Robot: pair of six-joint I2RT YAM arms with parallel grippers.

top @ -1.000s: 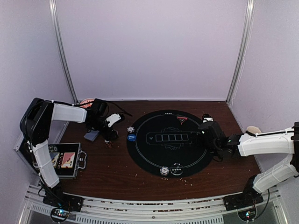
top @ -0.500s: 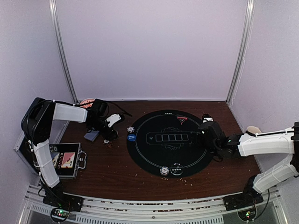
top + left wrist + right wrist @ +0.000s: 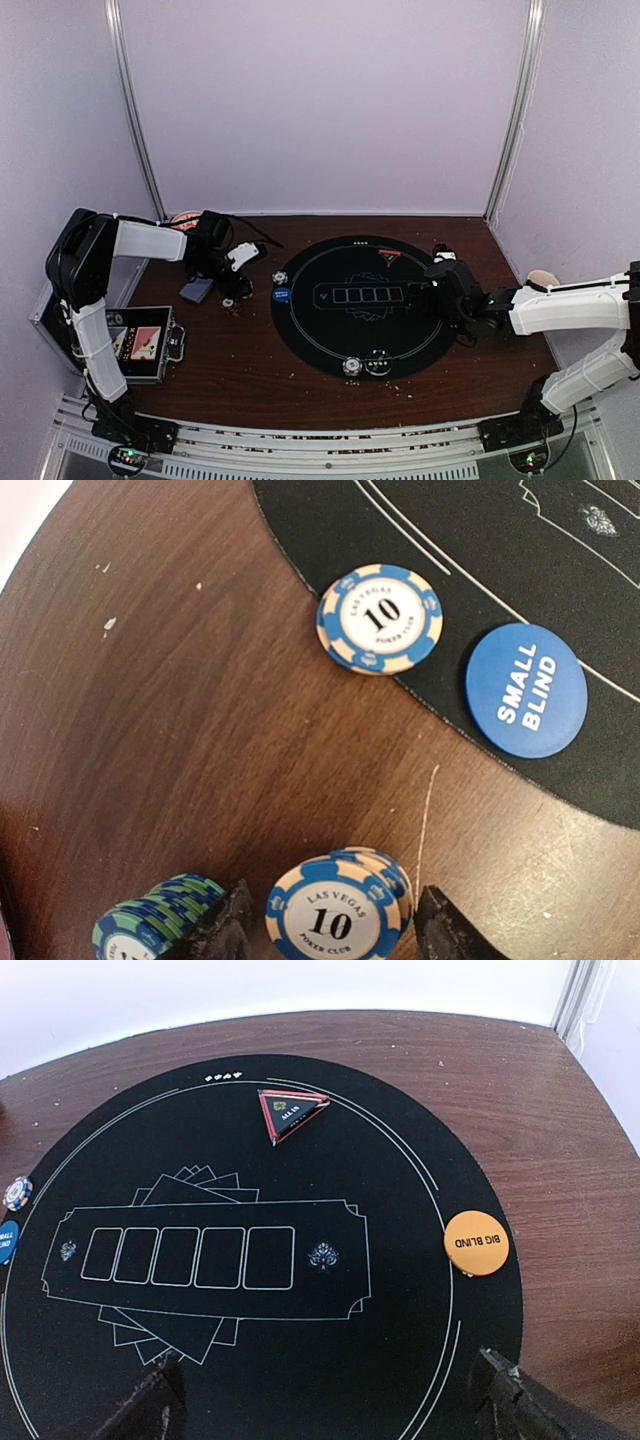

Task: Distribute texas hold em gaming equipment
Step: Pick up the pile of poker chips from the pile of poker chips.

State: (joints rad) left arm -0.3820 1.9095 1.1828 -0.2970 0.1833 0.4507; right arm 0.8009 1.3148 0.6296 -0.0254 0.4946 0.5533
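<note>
A short stack of blue-and-cream "10" poker chips [image 3: 335, 915] lies on the wood between the fingers of my left gripper [image 3: 332, 930]. The jaws are open and straddle the stack, with a thin gap on the left side. A green-and-blue chip stack [image 3: 150, 932] sits just outside the left finger. One "10" chip [image 3: 380, 618] and the blue SMALL BLIND button [image 3: 525, 690] rest on the mat's edge. My right gripper [image 3: 330, 1400] hangs wide open over the black mat [image 3: 400, 1340], near the orange BIG BLIND button [image 3: 476, 1243]. The red-triangle marker [image 3: 290, 1112] lies at the far side.
Grey-blue cards [image 3: 196, 290] lie left of my left gripper [image 3: 228, 290]. A black case [image 3: 140, 345] sits at the near left and a red bowl [image 3: 185, 220] at the back left. One chip pile and a black disc rest on the mat's near edge.
The left jaws have narrowed around the blue-and-cream chip stack. The right arm has not moved.
</note>
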